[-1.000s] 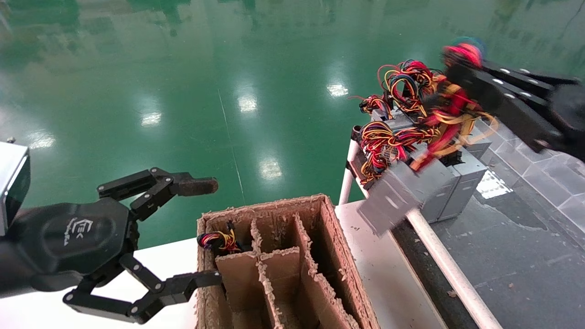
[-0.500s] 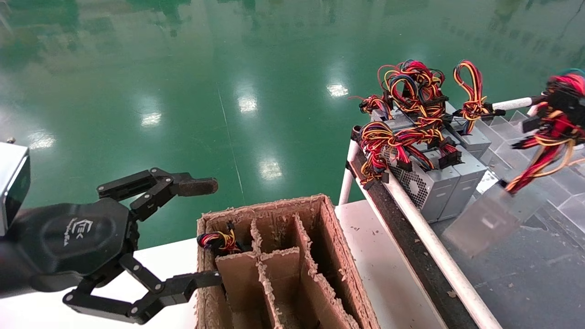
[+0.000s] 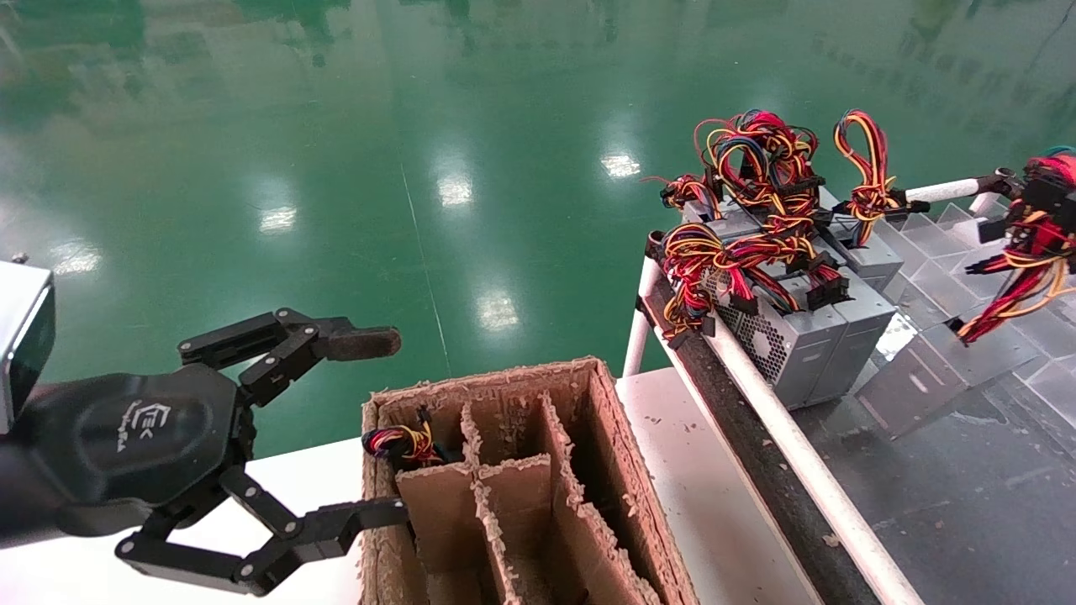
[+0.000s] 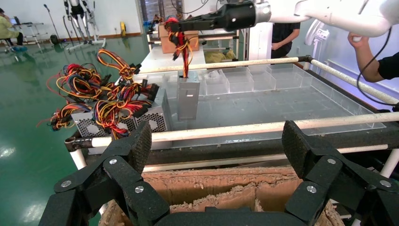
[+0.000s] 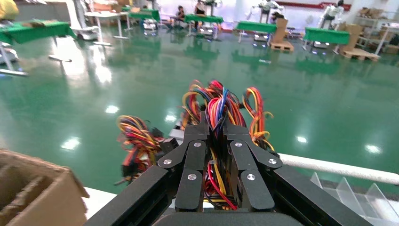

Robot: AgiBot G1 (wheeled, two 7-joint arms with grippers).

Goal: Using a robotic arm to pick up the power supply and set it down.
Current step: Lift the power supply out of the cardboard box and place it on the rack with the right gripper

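The power supply point(image 3: 933, 378) is a grey metal brick hanging tilted by its red, yellow and black wire bundle point(image 3: 1021, 269) at the far right, low over the dark tray surface. My right gripper point(image 5: 216, 127) on the white robotic arm point(image 4: 301, 9) is shut on that bundle. From the left wrist the unit point(image 4: 188, 94) looks upright beyond the white rail; whether it touches the surface is unclear. My left gripper point(image 3: 378, 427) stands open at the near left edge of the cardboard box, holding nothing.
Several look-alike units point(image 3: 799, 328) with tangled wires sit at the tray's far left corner. A cardboard box point(image 3: 605, 420) with dividers holds a wire bundle point(image 3: 402, 441) in one cell. A white rail point(image 3: 790, 437) edges the tray. A person's hand point(image 4: 371, 56) is near the arm.
The right gripper carried the power supply from above the pile of units to the right, and it now hangs lower over the tray. The left arm has not moved.
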